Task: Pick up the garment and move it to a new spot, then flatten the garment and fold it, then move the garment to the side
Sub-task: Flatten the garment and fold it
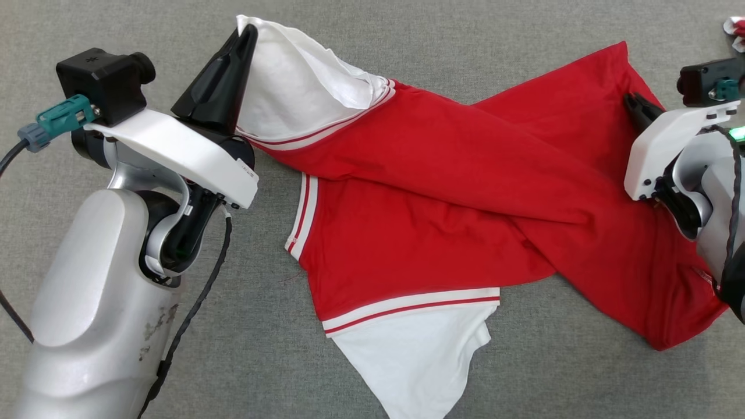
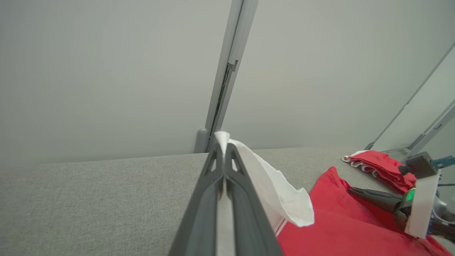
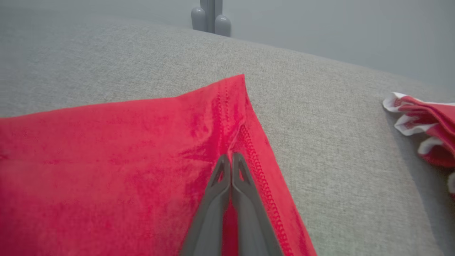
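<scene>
The garment [image 1: 442, 192] is a red shirt with white, red-striped sleeves, lying twisted across the grey surface. My left gripper [image 1: 247, 35] is shut on the upper white sleeve [image 1: 302, 87], holding its edge raised at the far left; in the left wrist view white cloth [image 2: 273, 192] shows between and beside the closed fingers [image 2: 233, 177]. My right gripper [image 1: 631, 102] is shut on the red hem near the garment's far right corner; the right wrist view has its fingers [image 3: 243, 177] pinched on the red fabric [image 3: 106, 149] beside the stitched seam. The other white sleeve [image 1: 413, 355] lies flat at the front.
The grey padded table surface [image 1: 524, 372] spreads around the garment. Another red and white bundle of cloth [image 3: 426, 124] lies near the far right edge, also seen in the head view corner [image 1: 736, 32]. A grey wall with a post [image 2: 227, 71] stands behind the table.
</scene>
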Robot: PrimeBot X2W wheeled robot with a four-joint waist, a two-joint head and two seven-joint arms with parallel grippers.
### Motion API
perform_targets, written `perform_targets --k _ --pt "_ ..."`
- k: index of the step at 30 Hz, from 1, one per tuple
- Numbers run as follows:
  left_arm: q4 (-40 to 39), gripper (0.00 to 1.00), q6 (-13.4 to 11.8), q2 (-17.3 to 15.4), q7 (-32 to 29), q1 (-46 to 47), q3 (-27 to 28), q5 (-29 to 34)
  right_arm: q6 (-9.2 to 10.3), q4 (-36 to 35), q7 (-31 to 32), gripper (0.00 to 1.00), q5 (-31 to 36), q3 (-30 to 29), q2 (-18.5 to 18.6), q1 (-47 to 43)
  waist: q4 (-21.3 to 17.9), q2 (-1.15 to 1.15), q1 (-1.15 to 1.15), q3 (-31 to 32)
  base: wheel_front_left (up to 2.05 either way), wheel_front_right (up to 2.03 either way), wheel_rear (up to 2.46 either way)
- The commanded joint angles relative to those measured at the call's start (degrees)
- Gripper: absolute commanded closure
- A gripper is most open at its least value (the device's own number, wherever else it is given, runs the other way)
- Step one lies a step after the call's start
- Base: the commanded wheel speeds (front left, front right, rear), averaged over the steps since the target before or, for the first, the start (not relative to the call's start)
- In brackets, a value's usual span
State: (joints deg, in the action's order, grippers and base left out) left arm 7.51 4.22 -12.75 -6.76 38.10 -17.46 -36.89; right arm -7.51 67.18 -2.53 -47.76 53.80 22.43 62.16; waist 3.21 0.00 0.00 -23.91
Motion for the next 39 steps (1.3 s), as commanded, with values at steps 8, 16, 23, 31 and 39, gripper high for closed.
perform_targets --k 8,16,23,31,39 --pt "0.58 1.00 0.30 -1.67 1.82 4.13 1.38 0.97 0.05 -4.63 -2.80 1.00 -4.90 -1.03 1.80 4.09 -1.51 0.00 0.00 1.99 0.00 0.00 0.00" --pt "5.24 1.00 1.42 -3.38 0.94 23.03 0.42 4.77 0.05 -9.16 -3.98 1.00 -7.08 -2.93 6.18 17.97 -4.14 0.00 0.00 -0.49 0.00 0.00 0.00" --pt "15.21 1.00 1.23 -4.68 7.79 40.80 -0.91 12.36 0.05 -7.90 -8.60 1.00 -5.68 -4.77 6.32 29.80 -6.59 0.00 0.00 -3.29 0.00 0.00 0.00" --pt "27.43 1.00 -0.82 -2.28 21.81 58.85 -1.45 21.39 0.05 -6.18 -12.64 1.00 0.78 -8.65 5.57 39.37 -7.98 0.00 0.00 -8.68 0.00 0.00 0.00" --pt "17.58 1.00 2.65 -1.26 21.91 41.50 1.66 19.30 0.05 -14.09 -12.60 1.00 6.12 -14.08 7.49 25.96 -5.47 0.00 0.00 -10.40 0.00 0.00 0.00"
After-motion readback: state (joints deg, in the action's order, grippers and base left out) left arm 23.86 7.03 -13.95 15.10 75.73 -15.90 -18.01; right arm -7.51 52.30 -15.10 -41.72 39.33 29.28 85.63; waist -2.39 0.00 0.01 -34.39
